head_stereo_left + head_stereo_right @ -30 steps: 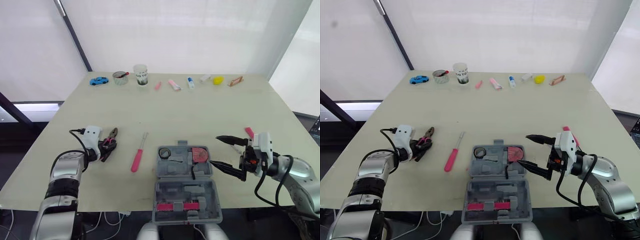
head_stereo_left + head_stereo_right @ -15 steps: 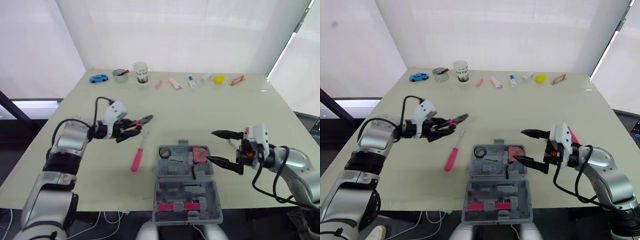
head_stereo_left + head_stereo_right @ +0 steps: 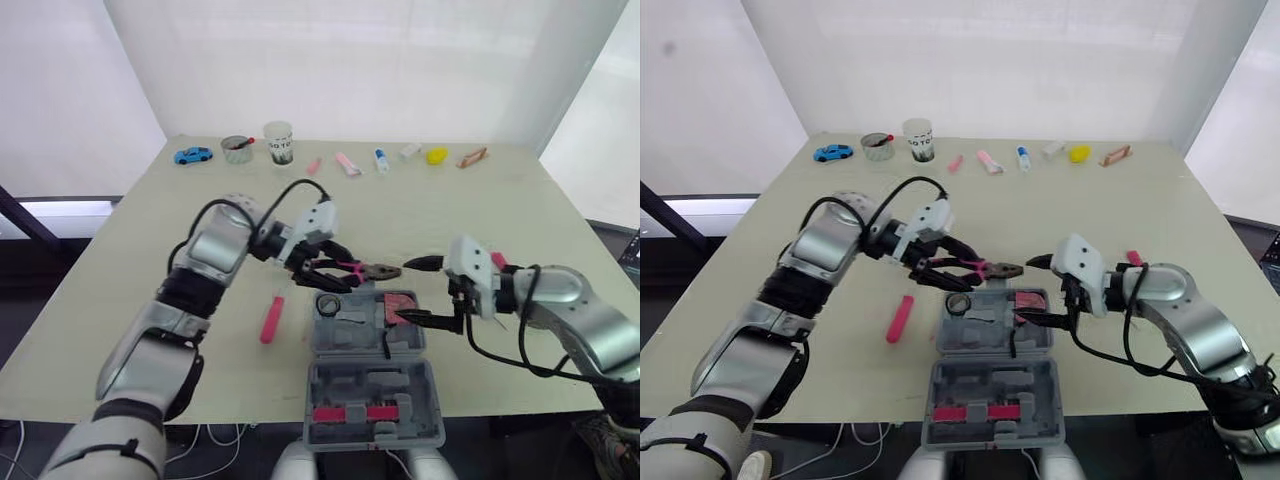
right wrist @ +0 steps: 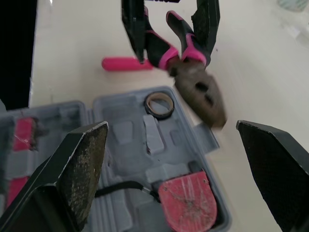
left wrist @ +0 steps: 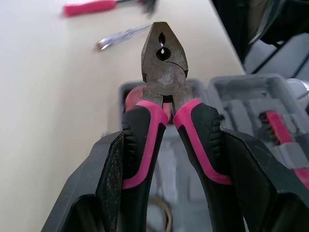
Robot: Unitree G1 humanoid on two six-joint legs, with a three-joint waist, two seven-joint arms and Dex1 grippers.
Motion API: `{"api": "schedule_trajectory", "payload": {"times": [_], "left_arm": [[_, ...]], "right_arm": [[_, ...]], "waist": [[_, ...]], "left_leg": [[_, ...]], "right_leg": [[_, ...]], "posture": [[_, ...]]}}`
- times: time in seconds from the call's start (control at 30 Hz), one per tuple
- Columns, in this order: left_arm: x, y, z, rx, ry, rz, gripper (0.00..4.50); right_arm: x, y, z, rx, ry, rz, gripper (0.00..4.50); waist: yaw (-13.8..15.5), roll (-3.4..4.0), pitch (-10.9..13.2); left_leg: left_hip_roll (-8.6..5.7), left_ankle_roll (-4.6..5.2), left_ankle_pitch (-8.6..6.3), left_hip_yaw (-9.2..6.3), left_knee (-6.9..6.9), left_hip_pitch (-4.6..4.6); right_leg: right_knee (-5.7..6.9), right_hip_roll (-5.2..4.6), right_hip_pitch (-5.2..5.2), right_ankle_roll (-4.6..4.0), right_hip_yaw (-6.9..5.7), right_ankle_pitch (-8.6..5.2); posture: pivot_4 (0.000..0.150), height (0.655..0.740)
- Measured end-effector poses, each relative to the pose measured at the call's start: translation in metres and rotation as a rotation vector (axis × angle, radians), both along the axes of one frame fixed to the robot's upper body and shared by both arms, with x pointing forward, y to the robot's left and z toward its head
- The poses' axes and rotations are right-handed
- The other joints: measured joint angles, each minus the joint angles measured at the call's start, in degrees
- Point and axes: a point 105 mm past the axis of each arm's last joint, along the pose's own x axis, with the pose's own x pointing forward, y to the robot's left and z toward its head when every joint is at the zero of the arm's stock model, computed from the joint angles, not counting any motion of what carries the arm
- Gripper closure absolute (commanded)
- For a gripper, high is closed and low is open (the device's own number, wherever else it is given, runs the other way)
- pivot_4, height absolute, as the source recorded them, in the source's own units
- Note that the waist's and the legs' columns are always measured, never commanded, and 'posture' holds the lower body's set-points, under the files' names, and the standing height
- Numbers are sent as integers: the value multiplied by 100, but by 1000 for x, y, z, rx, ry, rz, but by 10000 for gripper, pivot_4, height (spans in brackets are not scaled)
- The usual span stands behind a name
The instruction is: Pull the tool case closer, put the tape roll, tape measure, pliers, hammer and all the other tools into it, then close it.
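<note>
Head eyes look down; close wrist views share the case (image 4: 135, 164).

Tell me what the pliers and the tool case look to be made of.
Pliers: dull grey-brown metal head, likely steel; handles sleeved in matte black and pink, probably rubber or soft plastic. Tool case: matte grey plastic, judging by its moulded recesses.

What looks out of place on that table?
Nothing spilled or broken. A blue toy car and a cup at the far edge look odd among tools; a pink screwdriver lies outside the open tool case.
</note>
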Motion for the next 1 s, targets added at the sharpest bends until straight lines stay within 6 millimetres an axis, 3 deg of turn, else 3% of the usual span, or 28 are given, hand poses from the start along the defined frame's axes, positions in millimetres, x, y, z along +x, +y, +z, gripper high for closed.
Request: {"api": "schedule_trajectory", "payload": {"times": [0.23, 0.43, 0.63, 1.0], "left_arm": [[-1, -14, -7, 2, 14, -64, 19375], [1, -15, -9, 9, 14, -74, 19375], [2, -13, -11, 12, 19, -70, 19375], [2, -12, -12, 13, 18, -71, 19375]], "right_arm": [[9, 8, -17, -167, 104, -47, 0], [14, 21, -15, -198, 138, -46, 0], [12, 29, -15, -195, 149, -25, 26296], [15, 34, -12, -200, 123, -17, 26296]], "waist": [[12, 5, 3], [5, 6, 4], [12, 6, 4], [8, 6, 4]], "left_leg": [[3, 0, 0, 3, 1, -14], [3, 0, 0, 5, 0, -18], [3, 0, 0, 5, 1, -24], [4, 0, 0, 4, 2, -24]], "right_leg": [[4, 5, -18, 0, 8, 0], [8, 7, -28, -1, 11, 0], [6, 7, -31, 0, 11, 0], [10, 7, -34, -1, 10, 1]], "posture": [[1500, 7400], [1500, 7400], [1500, 7400], [1500, 7400]]}}
